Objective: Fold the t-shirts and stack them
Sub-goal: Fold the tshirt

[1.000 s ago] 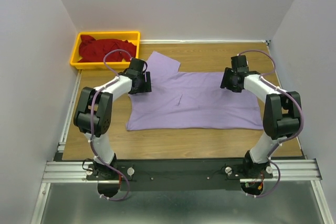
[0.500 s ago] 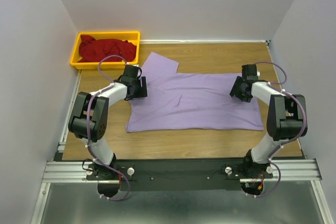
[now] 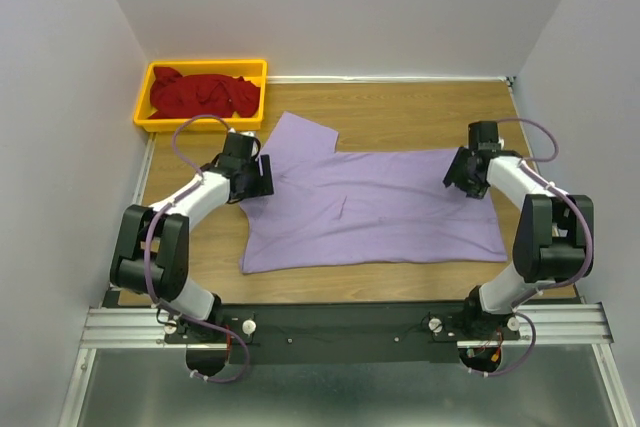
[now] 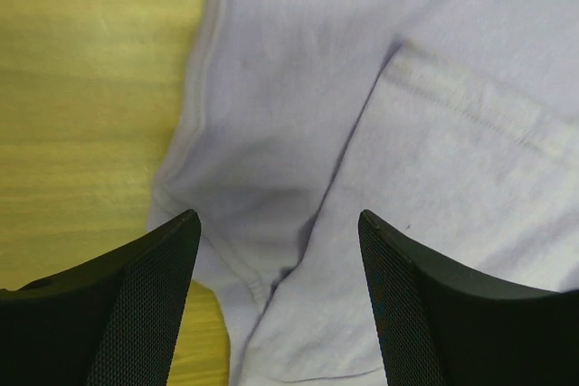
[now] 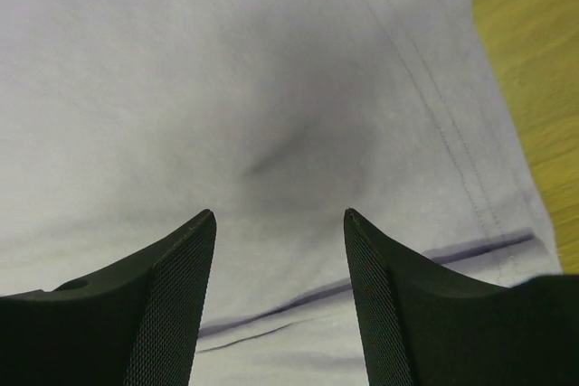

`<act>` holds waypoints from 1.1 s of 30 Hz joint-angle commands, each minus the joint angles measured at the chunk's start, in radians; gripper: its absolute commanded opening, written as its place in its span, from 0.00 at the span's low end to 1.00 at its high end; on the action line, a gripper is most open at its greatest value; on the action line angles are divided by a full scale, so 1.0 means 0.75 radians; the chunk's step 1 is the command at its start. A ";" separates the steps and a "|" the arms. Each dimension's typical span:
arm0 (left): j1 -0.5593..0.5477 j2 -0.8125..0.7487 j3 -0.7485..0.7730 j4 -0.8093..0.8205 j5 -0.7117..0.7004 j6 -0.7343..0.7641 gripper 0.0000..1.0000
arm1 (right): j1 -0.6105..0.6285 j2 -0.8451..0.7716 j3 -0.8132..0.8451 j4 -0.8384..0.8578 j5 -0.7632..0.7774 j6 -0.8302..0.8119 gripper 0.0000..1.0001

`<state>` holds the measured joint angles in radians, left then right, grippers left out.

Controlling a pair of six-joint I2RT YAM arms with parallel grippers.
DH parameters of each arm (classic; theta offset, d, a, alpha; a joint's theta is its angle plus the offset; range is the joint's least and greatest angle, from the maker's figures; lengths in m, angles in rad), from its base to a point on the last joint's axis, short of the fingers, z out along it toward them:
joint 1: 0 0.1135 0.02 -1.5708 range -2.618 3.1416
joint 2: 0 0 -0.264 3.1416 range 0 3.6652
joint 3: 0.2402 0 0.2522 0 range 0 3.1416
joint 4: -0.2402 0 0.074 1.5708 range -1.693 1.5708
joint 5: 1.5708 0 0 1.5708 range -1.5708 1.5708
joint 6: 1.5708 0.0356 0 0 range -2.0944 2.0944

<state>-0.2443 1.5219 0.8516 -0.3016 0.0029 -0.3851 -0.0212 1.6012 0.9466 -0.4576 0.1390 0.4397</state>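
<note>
Nearest, across the middle of the overhead frame, the lavender shirt (image 3: 370,209) lies spread flat on the wooden table (image 3: 420,107). At its left edge the left claw (image 3: 256,175) hangs with fingers spread wide, pinching nothing, and a sleeve (image 4: 452,187) lies folded beneath it. At centre right the right claw (image 3: 460,173) is likewise spread and empty, above the shirt's stitched edge. Farther back, upper left, the dark red shirt (image 3: 200,94) sits crumpled inside the yellow bin (image 3: 180,126).
</note>
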 commanded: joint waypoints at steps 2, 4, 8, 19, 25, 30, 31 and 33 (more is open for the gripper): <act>0.011 0.030 0.228 0.011 -0.171 0.078 0.78 | -0.009 -0.004 0.259 -0.024 -0.063 -0.052 0.65; 0.011 0.132 0.342 0.003 -0.202 0.117 0.77 | -0.007 0.021 0.308 -0.022 -0.077 -0.056 0.64; 0.013 0.327 0.511 -0.038 -0.214 0.137 0.71 | -0.007 0.055 0.366 -0.018 -0.095 -0.073 0.64; 0.056 0.562 0.707 -0.040 -0.276 0.143 0.61 | -0.004 0.115 0.386 -0.006 -0.149 -0.093 0.64; 0.058 0.648 0.722 -0.042 -0.161 0.149 0.57 | -0.004 0.158 0.413 0.001 -0.149 -0.087 0.64; 0.056 0.679 0.677 -0.025 -0.082 0.158 0.53 | -0.004 0.182 0.437 0.001 -0.126 -0.085 0.64; 0.056 0.687 0.675 -0.025 -0.075 0.158 0.52 | -0.004 0.190 0.442 0.003 -0.122 -0.087 0.64; 0.054 0.711 0.683 -0.036 -0.059 0.158 0.52 | -0.004 0.205 0.454 0.005 -0.102 -0.089 0.64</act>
<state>-0.2005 2.0129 1.3754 -0.3157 -0.0971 -0.2707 -0.0216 1.7241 1.2472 -0.4503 0.0463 0.3832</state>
